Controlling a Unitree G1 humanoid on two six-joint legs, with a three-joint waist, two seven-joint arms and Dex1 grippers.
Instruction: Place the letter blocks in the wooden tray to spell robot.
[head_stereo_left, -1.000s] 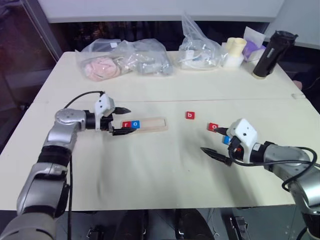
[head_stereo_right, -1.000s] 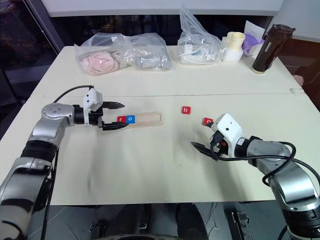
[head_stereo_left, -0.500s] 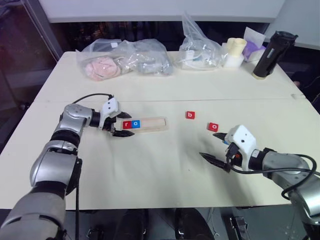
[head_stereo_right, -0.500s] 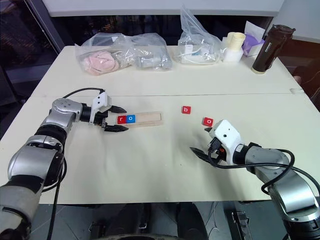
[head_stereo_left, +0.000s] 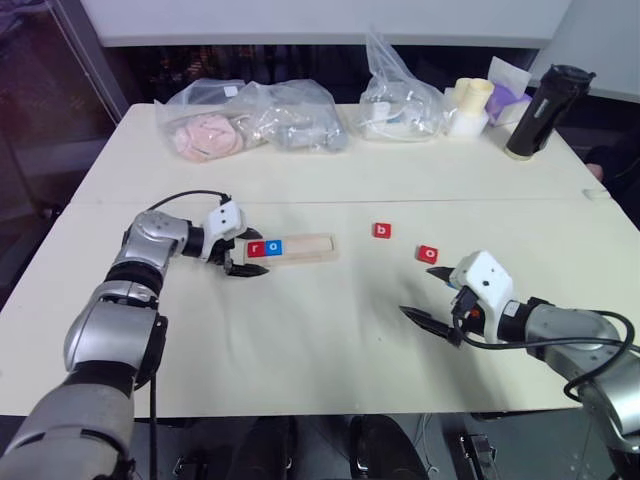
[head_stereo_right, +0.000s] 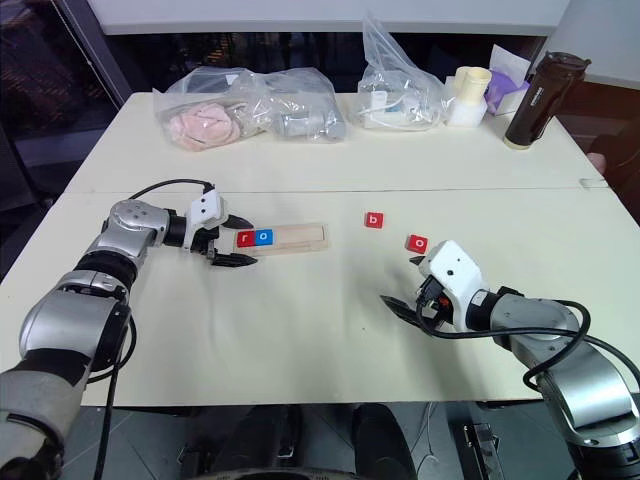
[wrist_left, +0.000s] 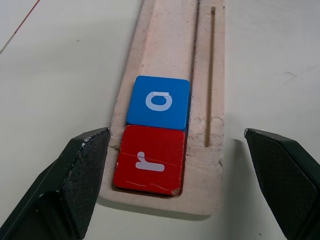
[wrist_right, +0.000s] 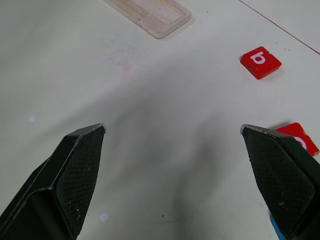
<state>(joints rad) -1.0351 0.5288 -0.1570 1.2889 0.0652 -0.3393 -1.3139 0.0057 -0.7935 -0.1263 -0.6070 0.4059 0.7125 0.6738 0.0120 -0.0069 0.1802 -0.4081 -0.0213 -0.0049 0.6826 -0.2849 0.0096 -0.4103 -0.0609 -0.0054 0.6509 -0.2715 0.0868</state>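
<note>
The wooden tray lies left of the table's centre, with a red r block and a blue o block side by side at its left end. My left gripper is open, and its fingers straddle that end of the tray without touching the tiles. A red b block and a red o block lie loose on the table to the right. My right gripper hovers open just in front of the red o, holding nothing. A sliver of a blue block shows beside its finger.
Several clear plastic bags with soft items line the table's back edge. A black bottle, cream cups and a purple item stand at the back right. Bare tabletop lies between the arms.
My left gripper has sunk a little and come closer to the tray's left end, staying open. The right gripper and the blocks keep their places.
</note>
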